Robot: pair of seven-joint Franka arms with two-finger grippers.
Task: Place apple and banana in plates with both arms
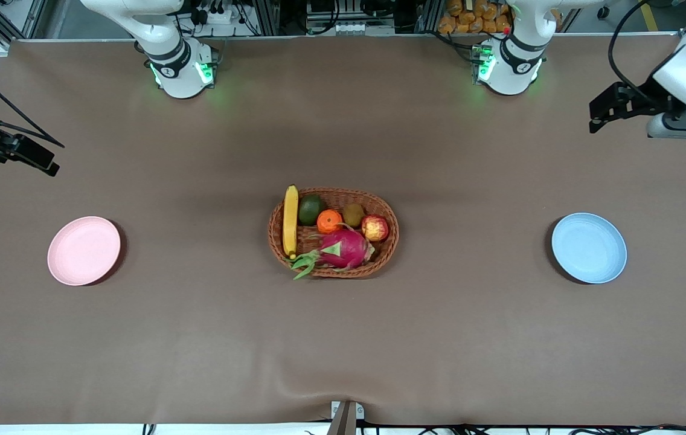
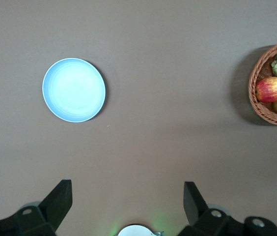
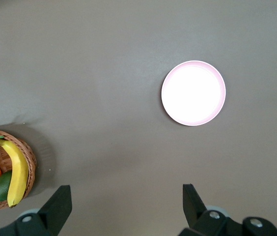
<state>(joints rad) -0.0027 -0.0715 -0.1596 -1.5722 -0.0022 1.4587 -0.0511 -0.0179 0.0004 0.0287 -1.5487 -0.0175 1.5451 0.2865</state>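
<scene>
The apple [image 1: 375,228] and the banana [image 1: 290,221] lie in the wicker basket [image 1: 331,192] at the table's middle. The pink plate [image 1: 84,250] sits toward the right arm's end and the blue plate [image 1: 589,248] toward the left arm's end; both are bare. My left gripper [image 1: 595,118] hangs open and empty high over the left arm's end; its wrist view shows the blue plate [image 2: 73,90], the apple [image 2: 269,89] and the gripper [image 2: 127,194]. My right gripper [image 1: 47,164] hangs open and empty over the right arm's end; its wrist view shows the pink plate [image 3: 193,93], the banana [image 3: 16,169] and the gripper [image 3: 126,194].
The basket also holds a magenta dragon fruit [image 1: 343,248], an orange [image 1: 329,221], a green fruit [image 1: 311,209] and a brown kiwi [image 1: 353,214]. A brown cloth covers the table and wrinkles near a small mount [image 1: 346,417] at the front edge.
</scene>
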